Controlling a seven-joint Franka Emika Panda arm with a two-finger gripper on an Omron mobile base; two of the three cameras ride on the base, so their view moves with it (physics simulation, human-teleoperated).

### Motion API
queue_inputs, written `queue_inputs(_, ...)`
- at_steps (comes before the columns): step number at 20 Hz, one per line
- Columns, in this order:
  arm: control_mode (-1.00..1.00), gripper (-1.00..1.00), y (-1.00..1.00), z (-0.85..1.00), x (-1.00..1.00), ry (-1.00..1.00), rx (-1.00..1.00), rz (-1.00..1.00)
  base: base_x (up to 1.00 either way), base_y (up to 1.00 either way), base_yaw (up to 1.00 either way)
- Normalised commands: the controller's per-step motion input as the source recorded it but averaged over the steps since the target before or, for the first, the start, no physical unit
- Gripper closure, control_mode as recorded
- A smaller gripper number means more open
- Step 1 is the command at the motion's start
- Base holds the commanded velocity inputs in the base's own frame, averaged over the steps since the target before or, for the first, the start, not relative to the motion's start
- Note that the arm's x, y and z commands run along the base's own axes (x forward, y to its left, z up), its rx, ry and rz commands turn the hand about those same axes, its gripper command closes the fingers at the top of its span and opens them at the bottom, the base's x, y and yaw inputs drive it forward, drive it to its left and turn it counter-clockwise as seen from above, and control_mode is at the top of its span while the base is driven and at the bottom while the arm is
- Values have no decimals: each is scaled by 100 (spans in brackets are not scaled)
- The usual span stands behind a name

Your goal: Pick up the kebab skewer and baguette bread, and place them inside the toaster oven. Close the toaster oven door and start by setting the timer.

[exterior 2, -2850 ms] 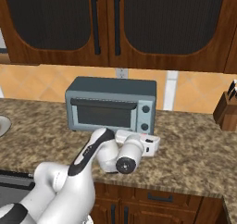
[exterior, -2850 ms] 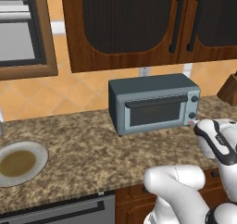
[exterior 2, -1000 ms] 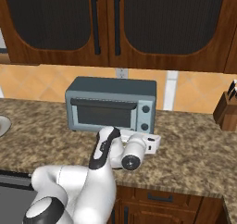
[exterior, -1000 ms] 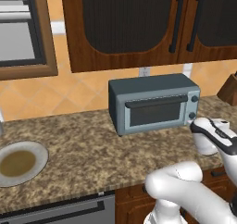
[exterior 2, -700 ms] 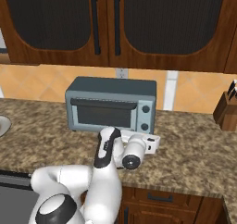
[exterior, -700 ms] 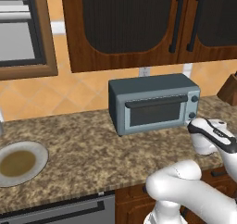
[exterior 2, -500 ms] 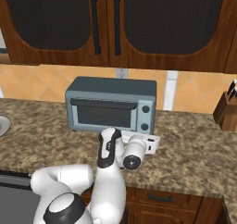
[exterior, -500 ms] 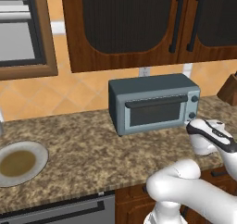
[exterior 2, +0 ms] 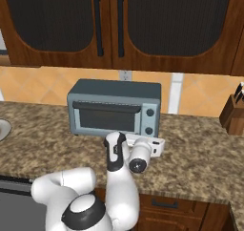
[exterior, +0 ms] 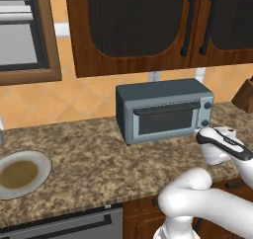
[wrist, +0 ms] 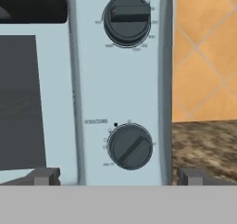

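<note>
Two knobs sit on the right edge of the toaster oven (exterior: 163, 109), which stands on the granite surface (exterior: 89, 164) against the backsplash, its door (exterior 2: 106, 116) shut. The grey plate (exterior: 20, 173) lies well apart at the far left of the surface; the skewer and bread cannot be made out on it. The white arm holds the fingers (wrist: 115, 176) apart and empty, just in front of the control strip, straddling the lower knob (wrist: 130, 146) with the upper knob (wrist: 127, 17) above. Judging by this, the timer step is in hand: advance straight, keep the knob centred between the tips, close firmly, then rotate about the knob's own axis without dragging sideways.
</note>
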Motion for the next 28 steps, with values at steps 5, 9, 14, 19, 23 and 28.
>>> queue_inputs(5,-100,-100,-22,0,1,0,0,1,0,0,0)
queue_inputs(9,-100,-100,2,4,26,0,0,0,0,0,0)
queue_inputs(14,-100,-100,0,1,7,0,0,0,0,0,0)
queue_inputs(19,-100,-100,0,4,0,0,0,0,0,0,0)
queue_inputs(23,-100,-100,0,12,0,0,0,0,0,0,0)
queue_inputs(28,-100,-100,-6,2,0,0,0,0,0,0,0)
